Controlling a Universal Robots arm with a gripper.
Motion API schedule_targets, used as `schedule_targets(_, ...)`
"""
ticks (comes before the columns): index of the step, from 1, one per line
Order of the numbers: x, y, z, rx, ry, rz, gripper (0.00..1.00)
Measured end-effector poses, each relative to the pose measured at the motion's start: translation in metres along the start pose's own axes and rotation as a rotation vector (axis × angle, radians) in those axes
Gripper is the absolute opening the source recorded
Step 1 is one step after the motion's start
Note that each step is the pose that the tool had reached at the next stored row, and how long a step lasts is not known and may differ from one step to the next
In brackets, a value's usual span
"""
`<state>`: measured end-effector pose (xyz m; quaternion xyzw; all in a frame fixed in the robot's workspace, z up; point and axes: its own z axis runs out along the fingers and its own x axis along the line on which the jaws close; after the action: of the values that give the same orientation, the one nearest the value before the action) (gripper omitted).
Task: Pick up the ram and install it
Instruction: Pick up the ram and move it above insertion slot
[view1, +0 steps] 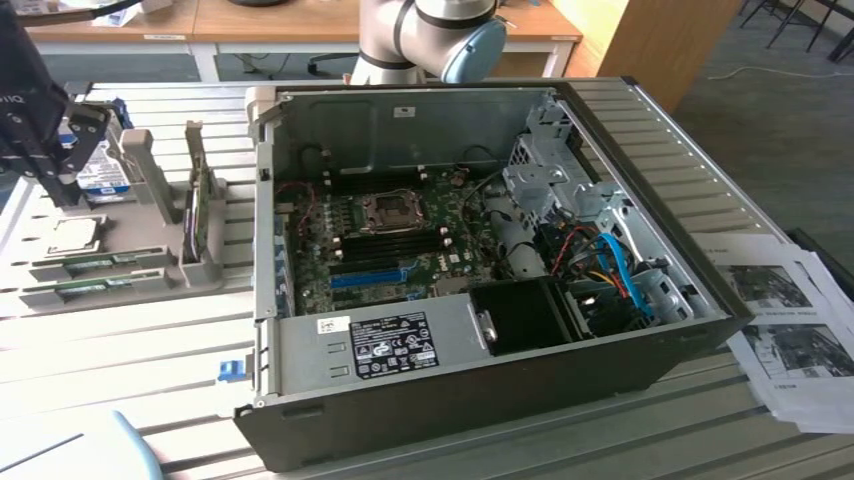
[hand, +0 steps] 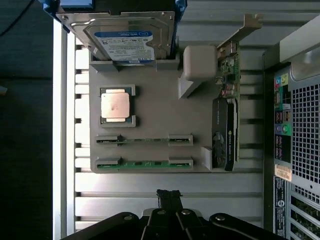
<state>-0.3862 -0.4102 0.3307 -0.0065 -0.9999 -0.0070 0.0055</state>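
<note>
Two ram sticks, thin green boards, lie side by side in clips on the grey parts holder (hand: 160, 115): one ram stick (hand: 145, 163) nearer my fingers, the other (hand: 145, 140) just beyond it. In the exterior view they are the ram sticks (view1: 94, 277) at the holder's front left. My gripper (hand: 169, 196) hovers above the holder's edge, shut with nothing in it. In the exterior view the gripper (view1: 62, 192) hangs over the holder at the far left. The motherboard (view1: 387, 235) lies inside the open PC case (view1: 467, 400), with black slot strips near its middle.
The holder also carries a hard drive (hand: 122, 42), a CPU (hand: 116, 105) and an upright graphics card (hand: 225, 125). The case's rear panel (hand: 300, 130) stands beside the holder. Printed papers (view1: 794, 330) lie at the exterior view's right. A blue slot strip (view1: 367, 277) sits on the motherboard.
</note>
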Motion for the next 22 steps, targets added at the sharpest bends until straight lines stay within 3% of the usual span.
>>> schedule_targets(22,-0.0001,0.0,0.0034,0.0045,0.0057,-0.401,0.09)
